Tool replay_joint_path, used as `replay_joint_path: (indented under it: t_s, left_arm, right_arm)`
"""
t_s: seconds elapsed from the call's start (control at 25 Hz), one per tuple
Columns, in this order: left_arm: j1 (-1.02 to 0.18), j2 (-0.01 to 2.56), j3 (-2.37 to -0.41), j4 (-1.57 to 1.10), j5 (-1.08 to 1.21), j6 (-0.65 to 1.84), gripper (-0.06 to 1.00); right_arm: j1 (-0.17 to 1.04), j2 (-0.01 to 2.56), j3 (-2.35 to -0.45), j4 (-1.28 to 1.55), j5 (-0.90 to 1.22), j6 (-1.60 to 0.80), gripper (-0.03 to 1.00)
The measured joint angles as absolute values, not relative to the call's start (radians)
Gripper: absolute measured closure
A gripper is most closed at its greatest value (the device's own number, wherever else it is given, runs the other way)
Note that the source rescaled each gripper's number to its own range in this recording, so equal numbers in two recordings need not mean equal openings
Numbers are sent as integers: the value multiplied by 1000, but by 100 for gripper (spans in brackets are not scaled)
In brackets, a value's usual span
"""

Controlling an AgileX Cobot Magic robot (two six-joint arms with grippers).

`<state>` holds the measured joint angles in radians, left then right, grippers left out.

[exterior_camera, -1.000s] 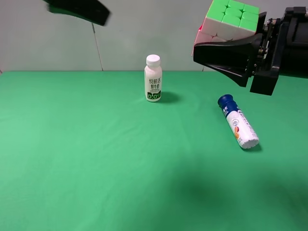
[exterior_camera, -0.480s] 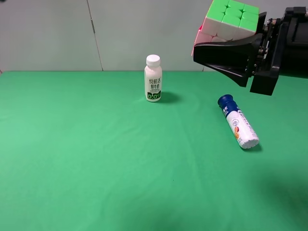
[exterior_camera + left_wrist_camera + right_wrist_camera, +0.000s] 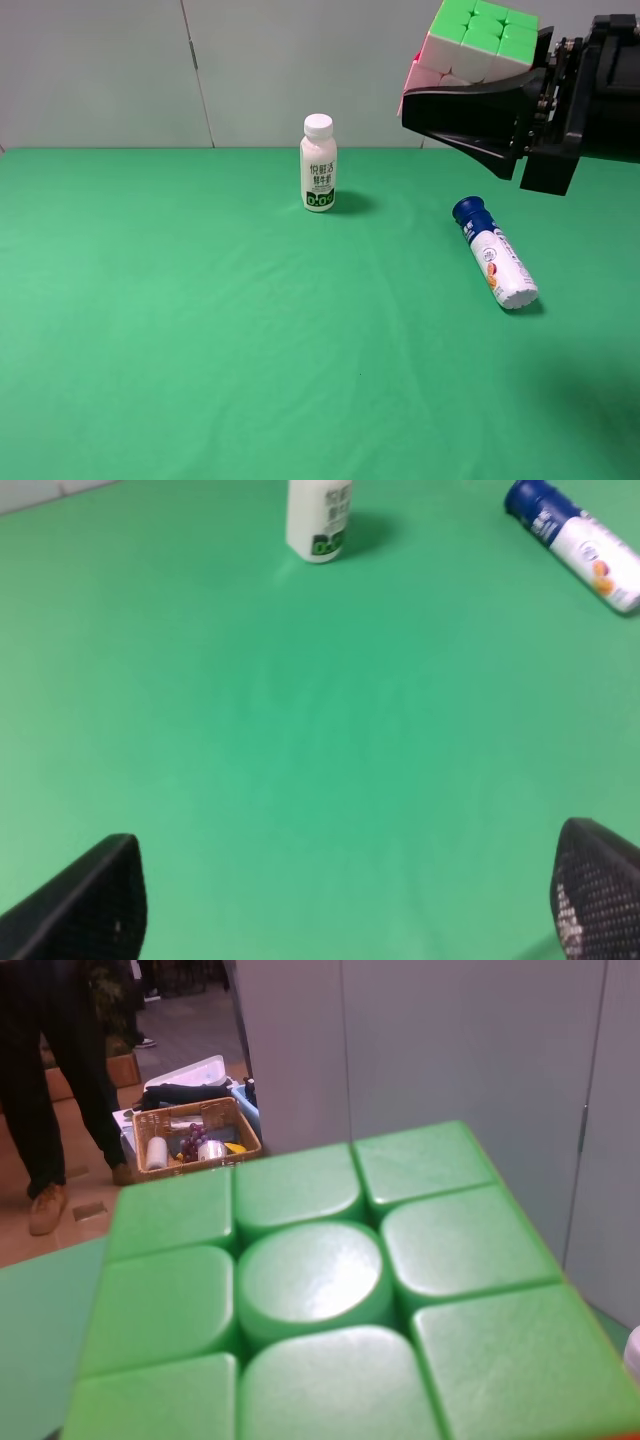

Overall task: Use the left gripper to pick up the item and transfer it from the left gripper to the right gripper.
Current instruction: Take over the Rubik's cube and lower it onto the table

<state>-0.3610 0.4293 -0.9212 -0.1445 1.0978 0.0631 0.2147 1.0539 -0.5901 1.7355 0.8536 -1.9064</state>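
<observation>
The item, a small puzzle cube with a green face up and white and red sides, hangs high at the upper right, above the table. My right gripper is shut on it, one black wedge finger running under the cube, the other hidden behind it. In the right wrist view the cube's green face fills most of the lower part of the picture and no fingers show. My left gripper is open above bare green cloth, its two black fingertips wide apart with nothing between them. The left arm is out of the exterior high view.
A white milk bottle stands upright at the back middle of the green table. A blue-capped white tube bottle lies on its side at the right. Beyond the table are a basket and a person's legs.
The left arm, blurred at the top left one second ago, has gone out of the exterior high view. The right gripper and the cube have not moved.
</observation>
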Motion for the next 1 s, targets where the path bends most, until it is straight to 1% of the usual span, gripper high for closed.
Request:
replay_joint_path:
  t_s: [0.16, 0.2, 0.24, 0.56, 0.76, 1.0]
  left_arm:
    - [-361, 282, -804, -102, 1097, 63, 38]
    - [-361, 222, -742, -91, 1096, 63, 38]
    - [-361, 222, -742, -91, 1096, 63, 38]
    - [-361, 86, -494, -55, 1080, 63, 38]
    - [-361, 79, -481, 0, 1067, 58, 38]
    - [-361, 79, -481, 0, 1067, 53, 38]
  right_arm:
    - [215, 1054, -590, 1735, 852, -1903, 96]
    - [215, 1054, -590, 1735, 851, -1902, 96]
    - [215, 1054, -590, 1735, 851, -1902, 96]
    - [215, 1054, -590, 1735, 827, -1902, 96]
    - [215, 1054, -590, 1735, 825, -1897, 96]
    - [215, 1054, -590, 1735, 825, -1895, 96]
